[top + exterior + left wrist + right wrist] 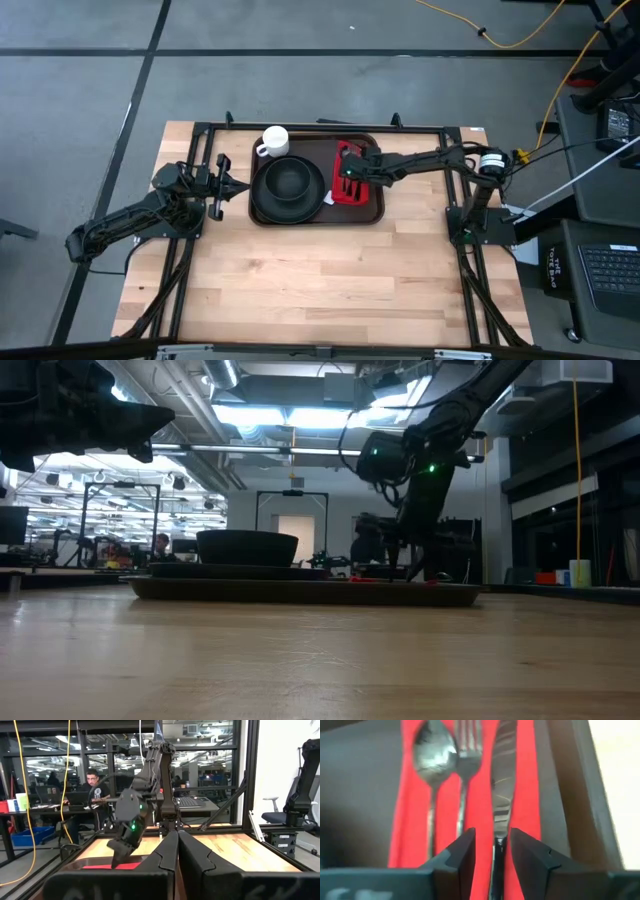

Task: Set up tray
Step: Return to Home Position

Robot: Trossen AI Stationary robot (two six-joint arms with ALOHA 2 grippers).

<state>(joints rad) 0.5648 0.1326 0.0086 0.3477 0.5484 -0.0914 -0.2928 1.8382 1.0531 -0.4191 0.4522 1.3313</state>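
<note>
The dark brown tray (pixel 378 212) lies at the table's far middle. On it sit a black plate (pixel 262 207) bearing a black bowl (pixel 290 180), a white mug (pixel 273 141), and a red napkin (pixel 362 193). Laid side by side on the napkin (pixel 480 795) are a spoon (pixel 434 750), a fork (pixel 466 750) and a knife (pixel 503 775). My right gripper (pixel 492 850) hangs open low over the napkin, slanting down, one finger on each side of the knife's handle with a gap on both sides. My left gripper (pixel 238 187) is shut and holds nothing, left of the tray.
Black frame rails (pixel 205 160) run around the table's far half. Bare wood (pixel 330 270) stretches from the tray to the near edge. Beyond the table a person sits at a desk (pixel 90 785).
</note>
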